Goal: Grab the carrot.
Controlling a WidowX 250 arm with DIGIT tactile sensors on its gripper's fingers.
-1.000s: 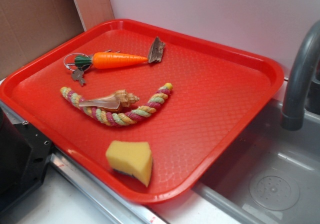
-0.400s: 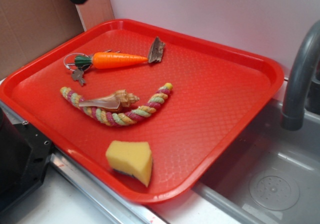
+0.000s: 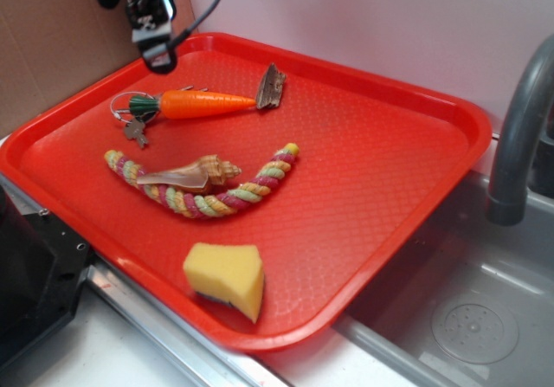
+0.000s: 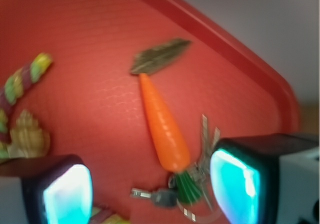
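My hand [image 3: 151, 36] hangs above the far left corner of the red tray [image 3: 389, 188], fingers spread wide and holding nothing; from the wrist view I see one finger [image 4: 62, 191] at the lower left and the other at the lower right, with the carrot's stem end and a key between them. The carrot [image 3: 206, 104] lies flat on the tray just below and ahead of my hand, not touching it. In the wrist view the carrot [image 4: 162, 124] runs away from me, its green stem cap nearest my fingers and its pointed tip farthest off. That tip touches or nearly touches a small brown flat piece [image 3: 271, 87] beyond it. A wire ring with keys [image 3: 132, 120] sits at the stem end, close under my right finger. Off to the left of my hand as the wrist view shows it lies a braided rope [image 3: 208, 195] in pink, yellow and green, curved on the tray, with a tan seashell [image 3: 192, 174] resting against it. A yellow sponge [image 3: 227, 276] sits well apart from my hand, near the tray's front edge. Beside the tray stands a grey tap [image 3: 519, 136] over a sink [image 3: 467, 318].
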